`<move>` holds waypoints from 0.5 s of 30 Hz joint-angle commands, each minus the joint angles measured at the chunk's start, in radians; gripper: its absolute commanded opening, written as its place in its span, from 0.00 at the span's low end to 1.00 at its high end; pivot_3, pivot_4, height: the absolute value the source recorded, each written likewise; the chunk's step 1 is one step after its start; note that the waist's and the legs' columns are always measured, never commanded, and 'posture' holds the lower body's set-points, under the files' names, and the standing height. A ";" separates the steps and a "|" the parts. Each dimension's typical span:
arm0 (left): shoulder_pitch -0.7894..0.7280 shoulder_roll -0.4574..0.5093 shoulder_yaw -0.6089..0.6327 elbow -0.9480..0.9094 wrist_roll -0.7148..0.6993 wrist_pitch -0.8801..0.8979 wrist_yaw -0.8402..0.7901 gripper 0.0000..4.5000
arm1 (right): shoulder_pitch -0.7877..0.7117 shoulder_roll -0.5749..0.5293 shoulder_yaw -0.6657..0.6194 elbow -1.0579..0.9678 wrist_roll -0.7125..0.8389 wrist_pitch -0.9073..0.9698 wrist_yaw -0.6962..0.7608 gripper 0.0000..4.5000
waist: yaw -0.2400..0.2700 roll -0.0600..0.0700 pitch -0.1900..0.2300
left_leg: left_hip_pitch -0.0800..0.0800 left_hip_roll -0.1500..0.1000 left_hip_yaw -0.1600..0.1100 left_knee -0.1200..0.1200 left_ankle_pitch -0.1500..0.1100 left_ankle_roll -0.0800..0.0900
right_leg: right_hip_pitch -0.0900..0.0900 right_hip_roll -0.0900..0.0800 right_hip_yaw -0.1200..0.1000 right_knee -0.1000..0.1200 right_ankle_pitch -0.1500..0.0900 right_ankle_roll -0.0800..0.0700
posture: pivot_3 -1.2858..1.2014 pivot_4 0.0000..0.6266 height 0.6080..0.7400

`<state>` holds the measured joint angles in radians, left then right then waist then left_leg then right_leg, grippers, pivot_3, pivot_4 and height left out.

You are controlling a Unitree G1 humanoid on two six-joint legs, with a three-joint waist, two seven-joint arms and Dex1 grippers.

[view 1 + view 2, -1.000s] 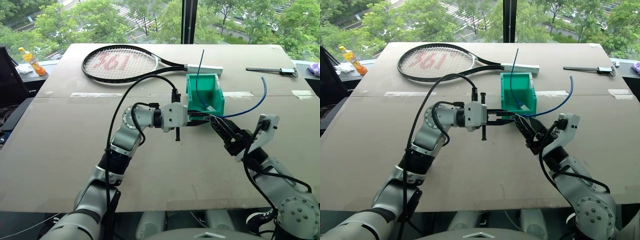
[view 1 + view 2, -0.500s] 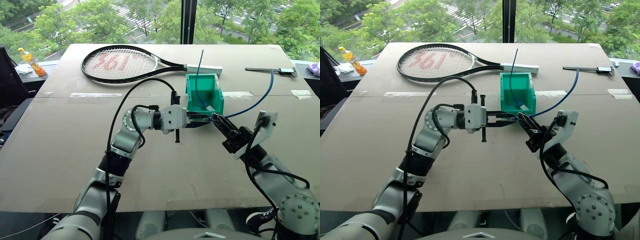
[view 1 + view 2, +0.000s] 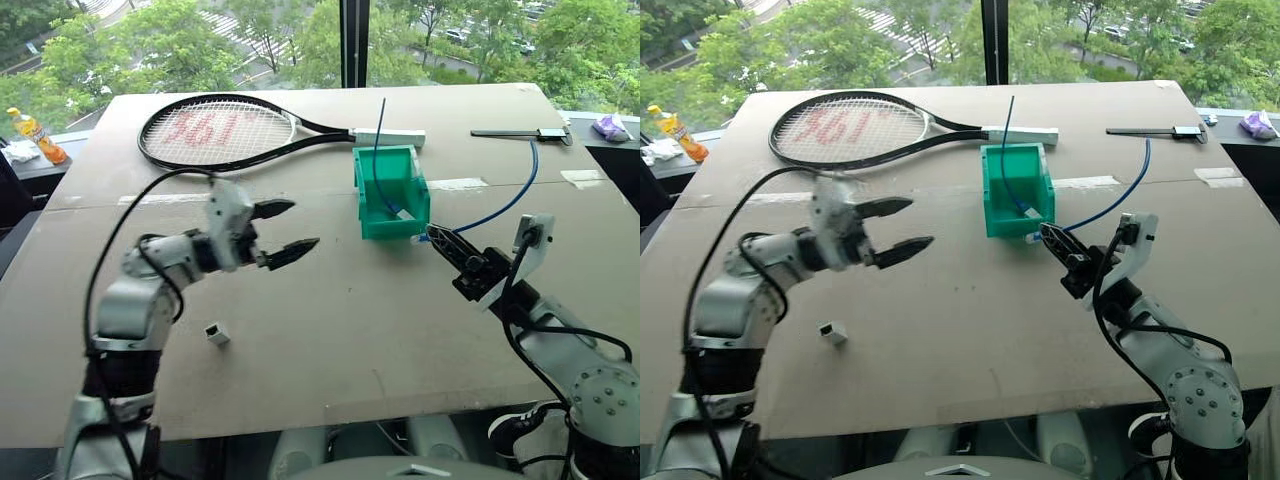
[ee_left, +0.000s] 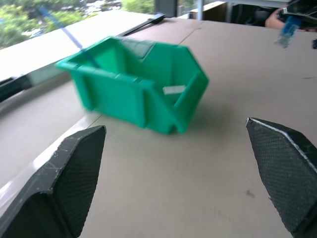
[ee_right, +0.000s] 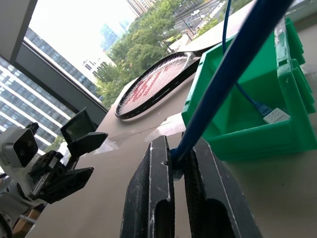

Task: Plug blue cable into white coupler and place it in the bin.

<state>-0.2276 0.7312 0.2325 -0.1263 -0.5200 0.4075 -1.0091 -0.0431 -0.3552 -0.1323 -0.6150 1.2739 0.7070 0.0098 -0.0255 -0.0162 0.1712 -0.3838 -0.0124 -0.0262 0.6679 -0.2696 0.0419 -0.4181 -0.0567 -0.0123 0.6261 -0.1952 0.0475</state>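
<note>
The right claw (image 3: 436, 239) pinches the blue cable (image 3: 500, 207) just beside the bin (image 3: 390, 192). The left claw (image 3: 285, 230) is spread, left of the bin. The white coupler (image 3: 215, 334) lies on the desk (image 3: 330, 320).

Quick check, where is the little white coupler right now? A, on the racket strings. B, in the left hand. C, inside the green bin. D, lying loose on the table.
D: the white coupler lies alone on the table, below the open left hand.

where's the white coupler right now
The white coupler lies loose on the table's left side, below the open left gripper, far from the bin.
</note>
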 commanded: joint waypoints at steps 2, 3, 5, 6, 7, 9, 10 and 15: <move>0.210 0.100 0.175 -0.048 -0.073 -0.009 -0.142 0.98 | -0.013 -0.064 0.018 0.019 -0.040 0.008 0.153 0.00 | 0.010 0.000 0.000 | 0.000 0.000 0.002 0.000 0.000 0.000 | 0.000 -0.001 0.002 -0.001 -0.002 -0.003 | 0.52 0.24 1.00; 0.260 0.120 0.207 -0.046 -0.082 -0.005 -0.170 0.98 | -0.014 -0.074 0.021 0.028 -0.048 0.009 0.172 0.00 | 0.008 -0.001 0.000 | 0.000 -0.001 0.003 0.000 0.000 0.000 | 0.000 -0.001 0.002 -0.001 -0.002 -0.003 | 0.52 0.24 1.00; 0.329 0.135 0.252 -0.049 -0.098 -0.013 -0.197 0.98 | -0.018 -0.088 0.022 0.046 -0.063 0.008 0.203 0.00 | 0.016 -0.001 0.000 | 0.000 -0.001 0.004 0.000 0.000 0.000 | 0.000 -0.003 0.003 -0.001 -0.002 -0.004 | 0.52 0.24 1.00; 0.370 0.139 0.276 -0.055 -0.099 -0.018 -0.213 0.98 | -0.022 -0.093 0.023 0.057 -0.071 0.009 0.217 0.00 | 0.020 -0.001 0.000 | 0.000 -0.002 0.003 0.000 0.000 0.000 | 0.000 -0.005 0.001 -0.001 -0.002 -0.003 | 0.52 0.24 1.00; 0.398 0.142 0.291 -0.061 -0.101 -0.020 -0.222 0.98 | -0.025 -0.098 0.023 0.066 -0.077 0.010 0.230 0.00 | 0.022 -0.001 0.000 | 0.000 -0.002 0.002 0.000 0.000 0.000 | 0.000 -0.006 0.001 -0.001 -0.003 -0.002 | 0.52 0.24 1.00; 0.461 0.130 0.311 -0.064 -0.080 -0.051 -0.230 0.98 | -0.032 -0.104 0.030 0.081 -0.093 0.011 0.256 0.00 | 0.028 -0.001 0.000 | 0.000 -0.002 0.002 0.001 0.000 0.000 | 0.000 -0.010 0.001 -0.001 -0.003 -0.002 | 0.52 0.24 1.00; 0.495 0.120 0.311 -0.069 -0.064 -0.074 -0.237 0.98 | -0.036 -0.105 0.034 0.086 -0.102 0.011 0.265 0.00 | 0.029 -0.001 0.000 | 0.000 -0.002 0.002 0.001 0.000 0.000 | 0.000 -0.010 0.001 -0.001 -0.003 -0.002 | 0.52 0.24 1.00; 0.561 0.087 0.274 -0.094 -0.023 -0.141 -0.220 0.98 | -0.038 -0.114 0.044 0.088 -0.129 0.019 0.314 0.00 | 0.032 -0.001 0.000 | -0.002 -0.002 0.001 0.000 0.000 0.000 | -0.001 -0.012 0.001 -0.002 -0.003 -0.003 | 0.52 0.24 1.00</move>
<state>0.3374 0.8177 0.5010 -0.1879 -0.5530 0.3076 -1.2372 -0.0688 -0.4560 -0.0866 -0.5019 1.1457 0.7236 0.2882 0.0063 -0.0172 0.1712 -0.3856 -0.0140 -0.0259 0.6680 -0.2699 0.0416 -0.4190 -0.0685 -0.0119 0.6245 -0.1977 0.0443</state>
